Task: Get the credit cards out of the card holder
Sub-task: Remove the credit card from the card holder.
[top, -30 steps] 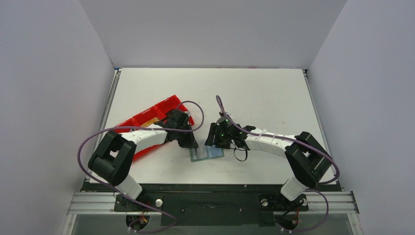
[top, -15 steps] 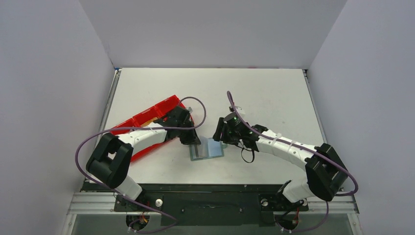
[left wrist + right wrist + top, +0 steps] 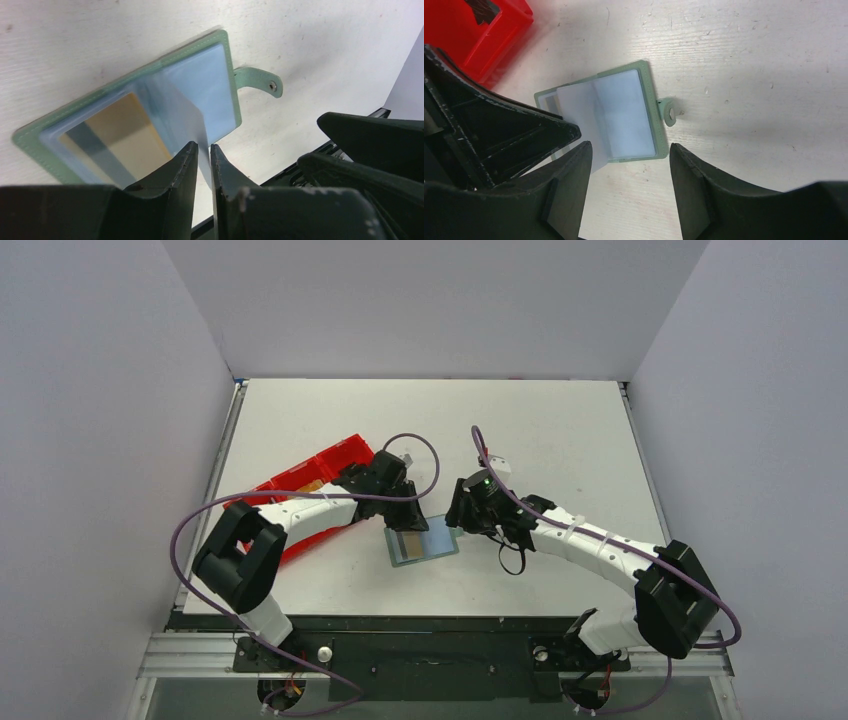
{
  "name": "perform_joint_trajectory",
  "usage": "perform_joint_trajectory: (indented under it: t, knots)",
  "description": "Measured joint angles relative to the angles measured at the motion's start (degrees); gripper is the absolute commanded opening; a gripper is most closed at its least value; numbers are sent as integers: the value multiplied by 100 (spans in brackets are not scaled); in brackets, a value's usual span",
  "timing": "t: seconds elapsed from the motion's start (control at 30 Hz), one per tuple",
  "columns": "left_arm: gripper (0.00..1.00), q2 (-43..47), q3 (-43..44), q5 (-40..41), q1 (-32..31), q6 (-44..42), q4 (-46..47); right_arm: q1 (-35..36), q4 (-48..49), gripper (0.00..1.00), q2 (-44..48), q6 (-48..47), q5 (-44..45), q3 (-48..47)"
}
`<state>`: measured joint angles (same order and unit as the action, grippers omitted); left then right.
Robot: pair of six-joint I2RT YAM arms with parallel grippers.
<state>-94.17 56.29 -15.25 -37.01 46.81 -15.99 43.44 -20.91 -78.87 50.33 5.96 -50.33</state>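
The grey-green card holder (image 3: 432, 543) lies open and flat on the white table, its snap tab (image 3: 260, 82) sticking out of one edge. A tan-yellow credit card with a dark stripe (image 3: 125, 130) shows through its clear pocket. My left gripper (image 3: 403, 508) is shut on a thin clear plastic page (image 3: 190, 112), which rises at a slant from the holder into the narrow jaws (image 3: 202, 146). My right gripper (image 3: 458, 515) hovers open just right of the holder. In its own view the fingertips (image 3: 629, 150) straddle the holder's near edge (image 3: 651, 90) and hold nothing.
A red three-compartment tray (image 3: 300, 483) sits left of the holder, partly under the left arm, and shows at the corner of the right wrist view (image 3: 499, 30). The black front rail (image 3: 430, 625) runs along the table's near edge. Purple cables loop over both arms.
The left gripper has risen and shifted slightly right, pulling the clear page up at a slant. The right gripper has withdrawn to the right, off the holder.
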Motion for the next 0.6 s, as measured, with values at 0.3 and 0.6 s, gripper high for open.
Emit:
perform_joint_trajectory:
  t: [0.3,0.6]
  knots:
    - [35,-693,507,-125,-273,114,295,-55,-203,55,264,-20,188,35]
    - [53,-1091,850,-240,-315,190,378,-76,-348,55,487,-22,334,74]
